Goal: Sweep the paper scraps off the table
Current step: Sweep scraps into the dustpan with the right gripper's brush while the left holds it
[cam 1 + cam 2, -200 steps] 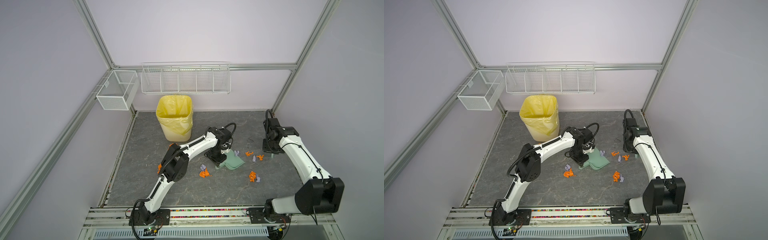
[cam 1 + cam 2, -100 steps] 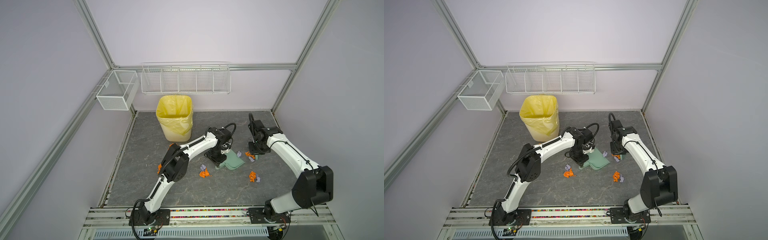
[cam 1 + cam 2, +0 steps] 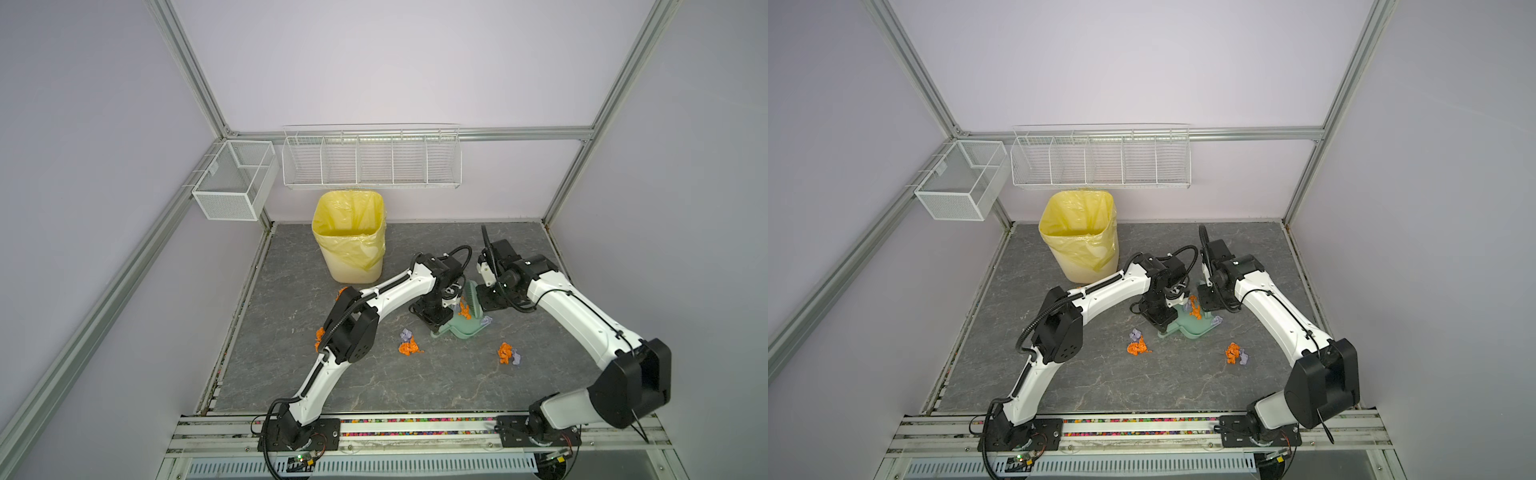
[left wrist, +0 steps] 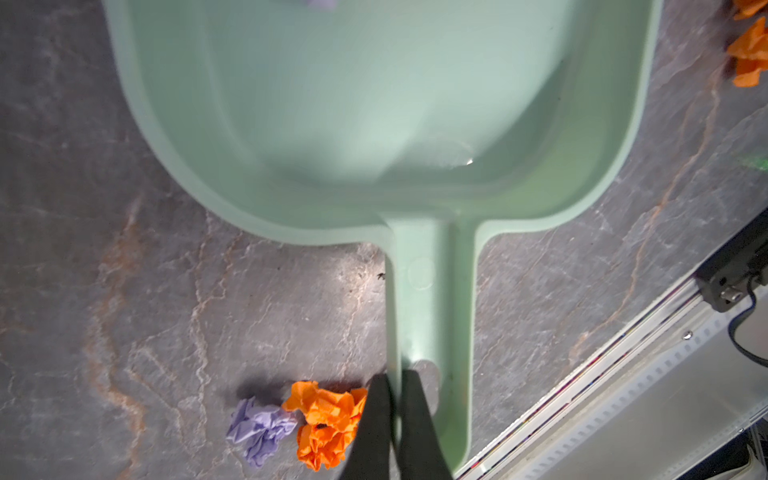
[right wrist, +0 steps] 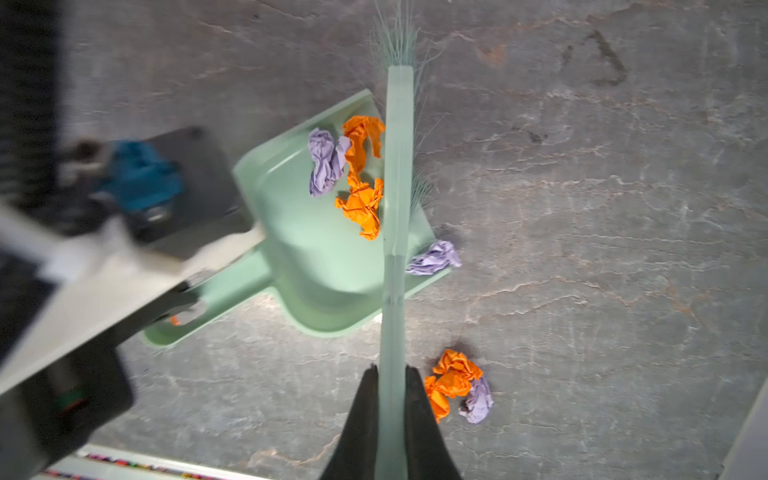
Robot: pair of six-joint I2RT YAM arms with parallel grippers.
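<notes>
left gripper (image 4: 394,378) holds dustpan (image 4: 374,108), right gripper (image 5: 390,370) w/ brush (image 5: 398,166)

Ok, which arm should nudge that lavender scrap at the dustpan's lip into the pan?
Right. The right fingers are shut on the brush, which sits right beside that lavender scrap; the left fingers are tied up holding the dustpan by its handle.

I can read no text, label, brand, number or sign anywhere, neither on the table (image 3: 374,382), the dustpan (image 4: 374,104) nor the bin (image 3: 353,257).
</notes>
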